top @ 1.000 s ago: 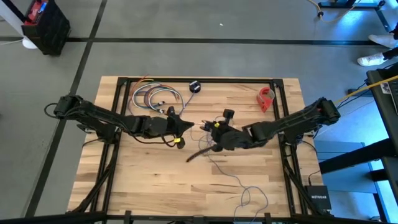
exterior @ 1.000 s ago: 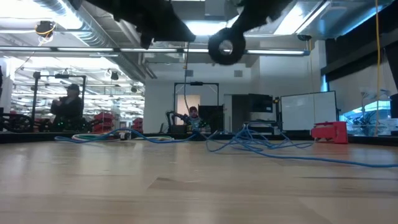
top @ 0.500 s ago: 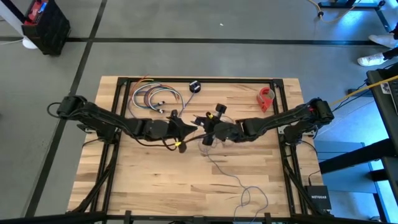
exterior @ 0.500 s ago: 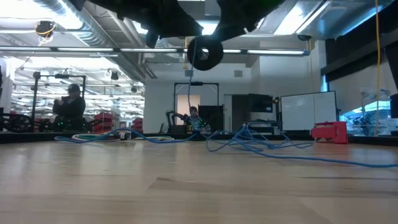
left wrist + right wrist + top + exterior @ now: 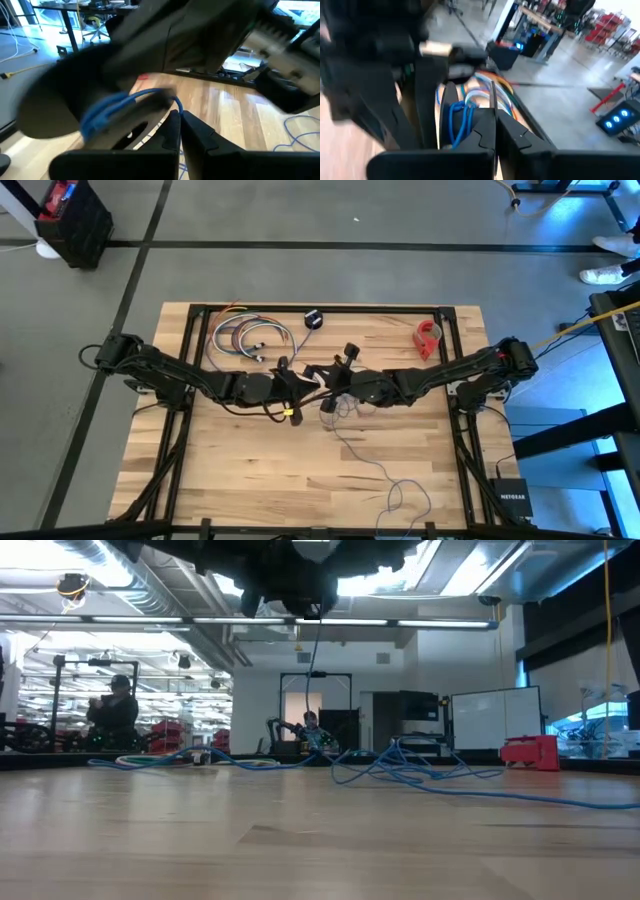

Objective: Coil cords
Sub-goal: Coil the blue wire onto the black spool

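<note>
Your left gripper (image 5: 305,381) and right gripper (image 5: 330,387) are meeting tip to tip above the table's (image 5: 240,470) middle, both with jaws pinched shut, the right's on a black spool and the left's on the cord (image 5: 362,459) wound round it. You are holding its upper end between them; the rest is trailing across the table toward its near edge.

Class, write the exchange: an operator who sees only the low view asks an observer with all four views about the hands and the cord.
Operator: Where are the hands?
Observer: High view: left hand and right hand meet over the table's middle.
Operator: Any loose cord?
Observer: Yes, the cord trails from them to a tangle at the table's edge.
Operator: Left hand open?
Observer: No. Left wrist view: its fingers are shut, with cord at their tips.
</note>
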{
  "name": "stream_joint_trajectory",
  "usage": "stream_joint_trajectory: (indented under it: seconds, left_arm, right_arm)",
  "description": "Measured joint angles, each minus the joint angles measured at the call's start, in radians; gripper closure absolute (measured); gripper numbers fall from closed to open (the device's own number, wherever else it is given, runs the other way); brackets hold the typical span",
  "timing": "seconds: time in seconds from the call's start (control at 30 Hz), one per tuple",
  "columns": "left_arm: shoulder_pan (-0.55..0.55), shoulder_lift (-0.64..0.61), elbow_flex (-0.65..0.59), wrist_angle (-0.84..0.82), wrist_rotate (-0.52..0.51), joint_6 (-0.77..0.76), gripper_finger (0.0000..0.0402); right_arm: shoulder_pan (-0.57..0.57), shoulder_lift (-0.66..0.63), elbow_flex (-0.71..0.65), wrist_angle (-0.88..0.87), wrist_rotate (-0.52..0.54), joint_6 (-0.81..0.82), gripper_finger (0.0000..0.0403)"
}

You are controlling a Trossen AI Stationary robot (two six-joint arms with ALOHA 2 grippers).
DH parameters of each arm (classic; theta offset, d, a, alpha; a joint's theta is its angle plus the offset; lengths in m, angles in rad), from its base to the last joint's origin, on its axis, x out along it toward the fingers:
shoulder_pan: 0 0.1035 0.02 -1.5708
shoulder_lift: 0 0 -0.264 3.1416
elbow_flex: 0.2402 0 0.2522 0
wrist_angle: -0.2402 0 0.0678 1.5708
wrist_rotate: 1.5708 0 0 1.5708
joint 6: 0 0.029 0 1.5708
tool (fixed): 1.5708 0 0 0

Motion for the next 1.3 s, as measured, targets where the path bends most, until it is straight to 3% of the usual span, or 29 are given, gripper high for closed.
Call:
stream_joint_trajectory:
  seconds: [0.17, 0.87, 1.3]
  left_arm:
    - [0.0, -0.001, 0.002, 0.006, -0.007, 0.0, 0.0401]
    - [0.001, 0.0, 0.002, -0.009, 0.001, 0.044, 0.0396]
    - [0.063, -0.011, -0.001, -0.173, -0.074, 0.022, 0.0401]
  right_arm:
    - [0.002, -0.022, -0.001, 0.073, -0.005, -0.033, 0.04]
    - [0.076, -0.271, 0.026, 0.077, 0.004, -0.112, 0.04]
    - [0.121, -0.269, 0.028, -0.268, -0.045, -0.03, 0.04]
